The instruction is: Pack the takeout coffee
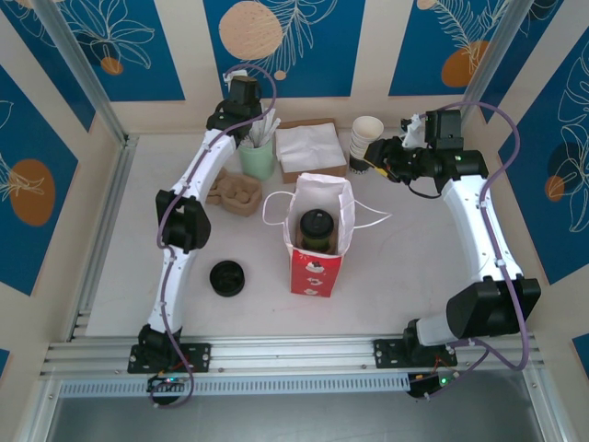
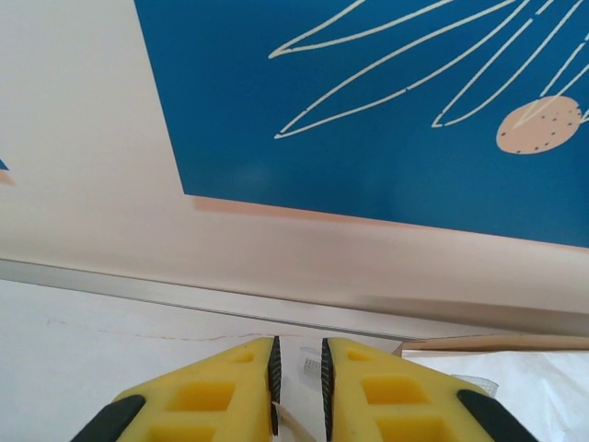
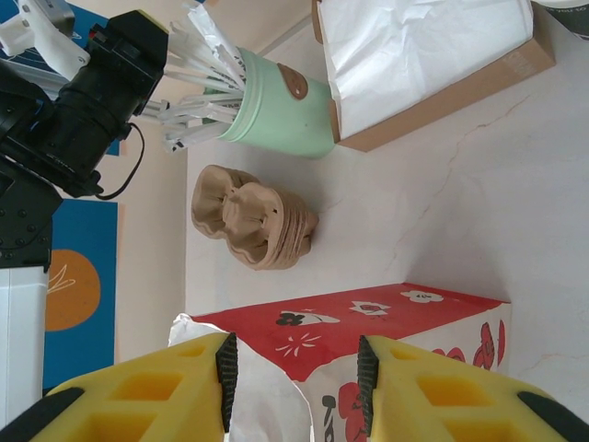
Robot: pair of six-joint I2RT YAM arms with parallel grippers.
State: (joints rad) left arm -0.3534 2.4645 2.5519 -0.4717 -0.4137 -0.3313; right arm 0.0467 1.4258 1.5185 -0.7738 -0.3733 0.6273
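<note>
The small olive-green paper cup with round black lid (image 1: 316, 227) stands upright inside the open red-and-white paper bag (image 1: 316, 273) mid-table (image 1: 414, 267). The left fingers (image 2: 221, 391), above the mint-green cup of white sticks (image 1: 258, 162), are nearly together around a thin pale strip; whether they grip it I cannot tell. The right fingers (image 3: 433, 391) are apart, holding nothing

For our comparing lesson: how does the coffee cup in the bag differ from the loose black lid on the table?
The coffee cup stands inside the red-and-white bag; the loose lid lies on the table left of it. The coffee cup shows olive sides under its lid; the loose lid caps no cup. Both tops are round and black.
</note>
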